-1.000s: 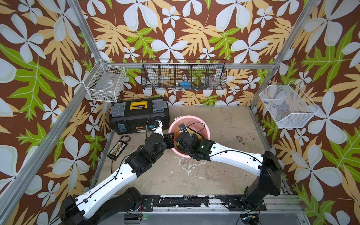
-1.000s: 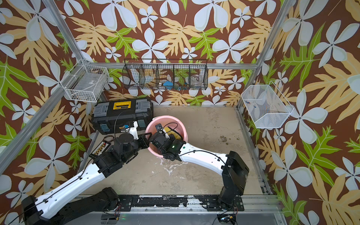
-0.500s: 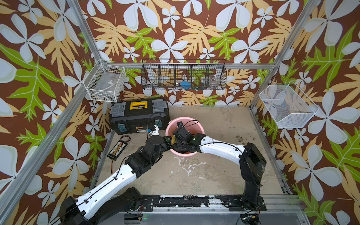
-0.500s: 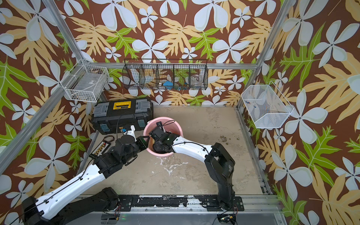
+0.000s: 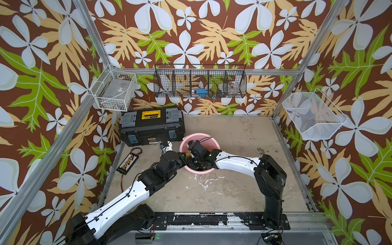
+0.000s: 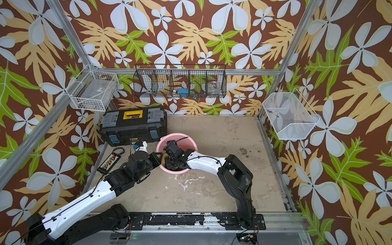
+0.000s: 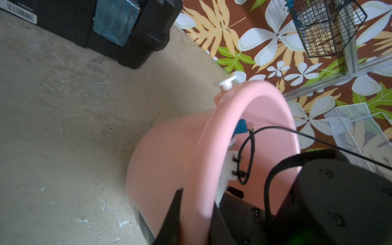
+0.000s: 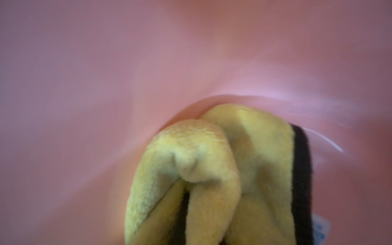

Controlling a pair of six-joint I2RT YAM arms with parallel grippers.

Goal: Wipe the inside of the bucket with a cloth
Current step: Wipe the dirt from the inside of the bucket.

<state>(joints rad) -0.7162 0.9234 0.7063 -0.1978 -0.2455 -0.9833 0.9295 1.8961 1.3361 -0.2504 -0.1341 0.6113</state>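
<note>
Both arms busy: left tool (image 7: 197, 203) pinches shut on the rim of the seemingly light, slippery bucket (image 5: 209, 139); right tool (image 5: 195, 164), closed tight, grips the soft, bunched cloth (image 8: 212, 169) inside.

Pink bucket (image 5: 202, 135) upright on bench (image 5: 233, 191), just beside black toolbox (image 5: 151, 125) in back left corner. Left gripper (image 5: 184, 158) clamped at bucket's left rim. Right gripper (image 5: 196, 165) down inside, jaws closed, sliver of yellow cloth (image 5: 188, 156) alongside.

Both top views: bright, even light, soft shadows. Right wrist view: dim, pink-tinted; bucket (image 8: 110, 63) wall ahead of jaws motion-smeared, cloth (image 8: 214, 169) nearer them soft-focused.
</note>
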